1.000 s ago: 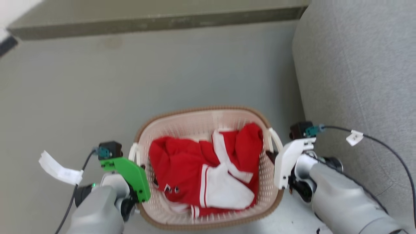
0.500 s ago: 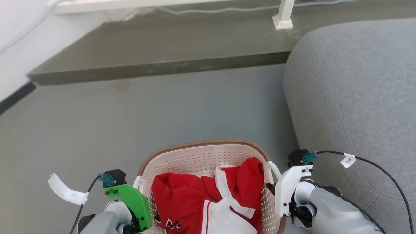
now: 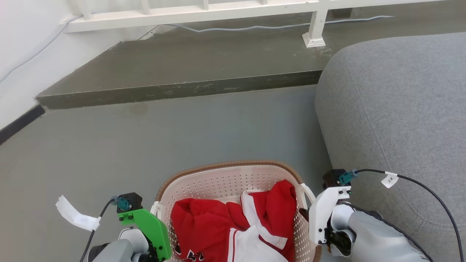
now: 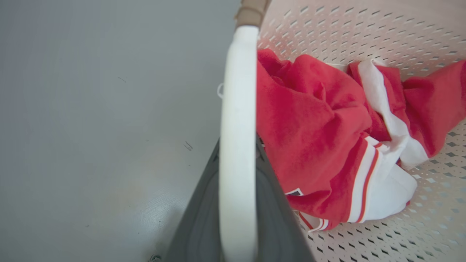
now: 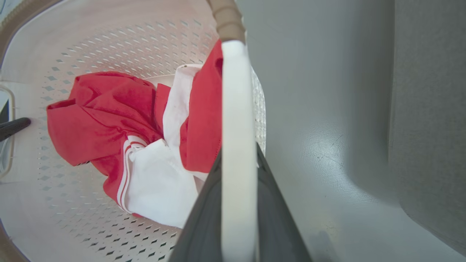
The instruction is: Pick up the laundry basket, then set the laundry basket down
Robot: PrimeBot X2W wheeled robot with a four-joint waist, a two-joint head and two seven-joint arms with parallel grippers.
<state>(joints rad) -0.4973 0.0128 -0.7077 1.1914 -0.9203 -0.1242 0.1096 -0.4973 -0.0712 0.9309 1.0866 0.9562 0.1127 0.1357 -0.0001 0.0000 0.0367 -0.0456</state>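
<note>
Basket: we see the laundry basket (image 3: 233, 178) at 6 o'clock in the head view, over the grey floor (image 3: 145, 145); we cannot tell whether its base touches.
Load: a red and white garment (image 3: 225, 225) lies crumpled inside.
Left: the left gripper (image 4: 238, 145) sits at the basket's 9 o'clock side; jaws pinching the left handle (image 4: 236, 91).
Right: the right gripper (image 5: 238, 160) sits at its 3 o'clock side; jaws pinching the right handle (image 5: 238, 109).
Surroundings: grey sofa (image 3: 400, 109) at 3 o'clock, near the right gripper; raised step (image 3: 182, 65) at 12 o'clock; white railing (image 3: 204, 11) beyond.
</note>
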